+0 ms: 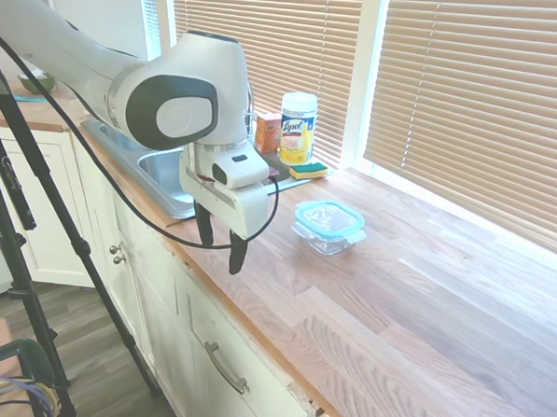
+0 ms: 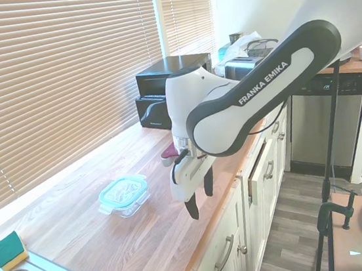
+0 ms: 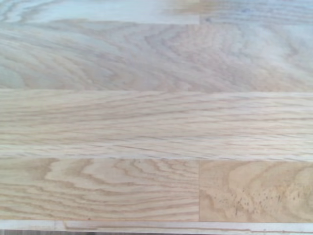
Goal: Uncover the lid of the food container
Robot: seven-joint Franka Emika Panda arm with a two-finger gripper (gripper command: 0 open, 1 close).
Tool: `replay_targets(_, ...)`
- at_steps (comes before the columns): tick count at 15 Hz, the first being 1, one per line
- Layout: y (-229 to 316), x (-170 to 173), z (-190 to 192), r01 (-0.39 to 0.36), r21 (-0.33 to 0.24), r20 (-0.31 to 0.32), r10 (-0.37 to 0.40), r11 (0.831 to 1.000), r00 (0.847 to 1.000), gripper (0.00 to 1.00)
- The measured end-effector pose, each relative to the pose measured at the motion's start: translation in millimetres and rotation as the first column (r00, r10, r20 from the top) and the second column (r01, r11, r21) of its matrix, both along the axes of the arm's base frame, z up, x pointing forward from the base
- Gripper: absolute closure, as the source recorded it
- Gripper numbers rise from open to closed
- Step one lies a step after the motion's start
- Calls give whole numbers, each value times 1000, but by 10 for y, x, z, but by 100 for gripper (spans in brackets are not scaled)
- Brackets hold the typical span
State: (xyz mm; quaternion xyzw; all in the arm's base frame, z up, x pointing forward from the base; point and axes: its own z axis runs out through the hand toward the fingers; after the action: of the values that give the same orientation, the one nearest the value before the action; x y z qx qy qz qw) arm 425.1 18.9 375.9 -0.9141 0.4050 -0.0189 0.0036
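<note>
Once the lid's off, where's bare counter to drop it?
Bare wood lies between the food container with its lid and the counter's front edge, under the open gripper, and on the wide stretch beyond the container, away from the sink. Crowded: the sink corner with the wipes canister and sponge.

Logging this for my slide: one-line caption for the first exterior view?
Open gripper hovers above the counter edge, short of the lidded food container.

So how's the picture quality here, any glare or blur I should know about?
First exterior view: daylight through the blinds washes out the right side, and the lid glints. Second exterior view: daylight washes out the left side, the container is slightly soft. Wrist view: only soft, slightly blurred countertop grain, paler along one edge.
</note>
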Motion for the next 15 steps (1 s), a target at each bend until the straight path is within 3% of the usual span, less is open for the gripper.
replay_targets(4, -52, 99, 91, 20, 26, 21, -21, 999, 1000, 0)
replay_targets(8, -466, 621, 360, 105, 155, 45, -113, 982, 993, 0)
replay_targets(11, -767, 963, 375, 137, 289, 57, -159, 948, 986, 0)
replay_targets(15, -1146, 1255, 296, 140, 460, 84, -199, 877, 976, 0)
